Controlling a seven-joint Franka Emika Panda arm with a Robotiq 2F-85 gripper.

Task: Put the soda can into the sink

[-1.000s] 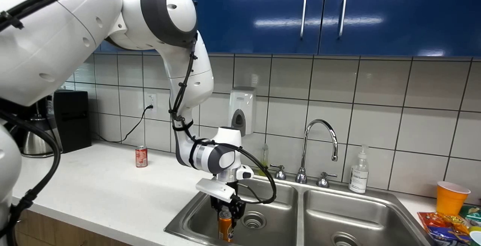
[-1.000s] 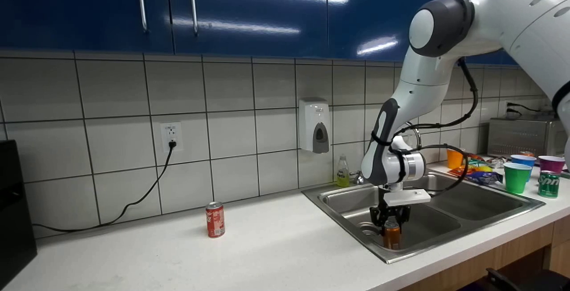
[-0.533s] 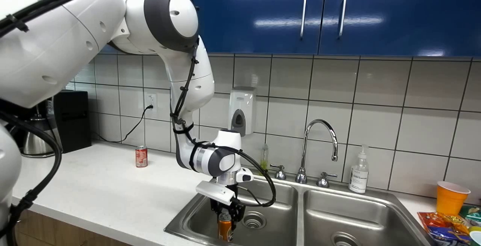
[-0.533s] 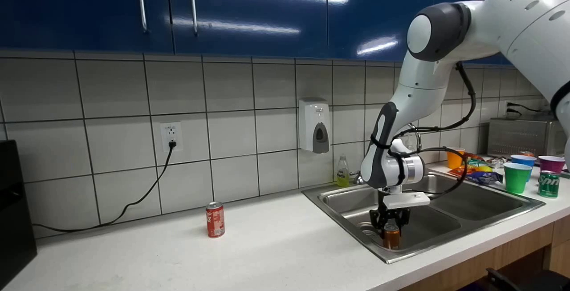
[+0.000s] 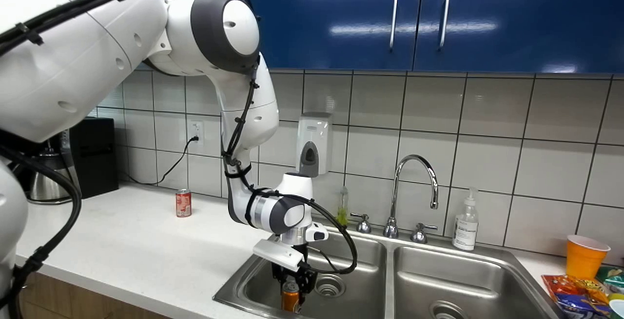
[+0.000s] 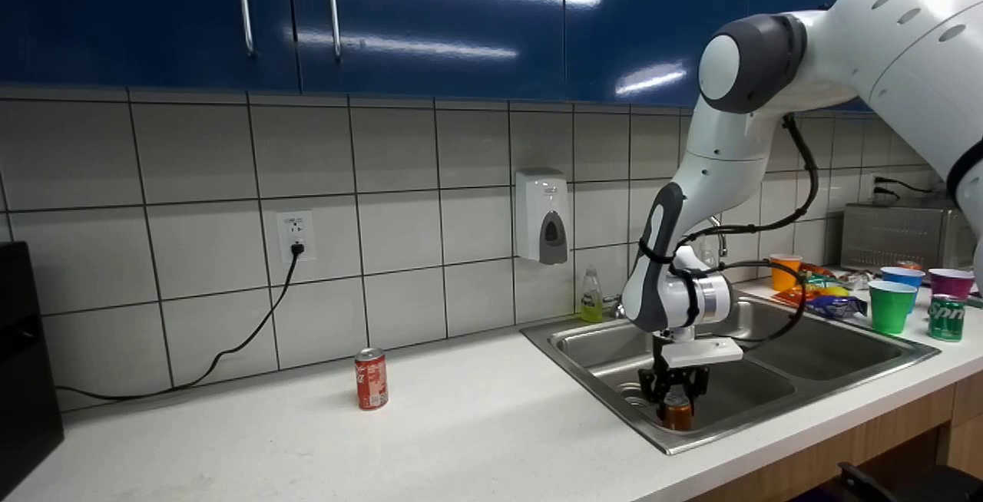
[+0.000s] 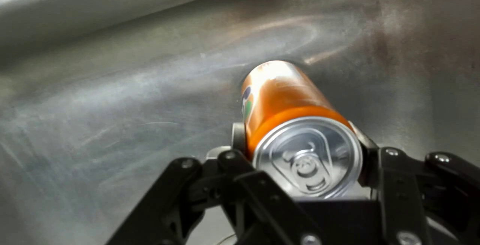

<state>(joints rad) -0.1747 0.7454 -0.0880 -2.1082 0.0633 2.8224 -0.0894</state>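
Glossy orange and silver-topped, the soda can (image 7: 300,125) is pinched between the jaws.

Both exterior views toward the tiled wall (image 5: 497,109), sink (image 5: 390,285) in common, wrist view close above soda can (image 7: 300,129).

the soda can (image 7: 287,93) is orange and silver, the claw (image 7: 300,138) black, the sink (image 5: 390,280) grey, cabinets (image 6: 430,18) blue.

The counter (image 6: 476,433) holds a red can (image 6: 372,381) and a black appliance (image 5: 100,163) on one side of the sink (image 5: 390,280); packets (image 6: 835,307), cups (image 6: 889,308), a green can (image 6: 946,319) and a steel appliance (image 6: 883,233) on the other.
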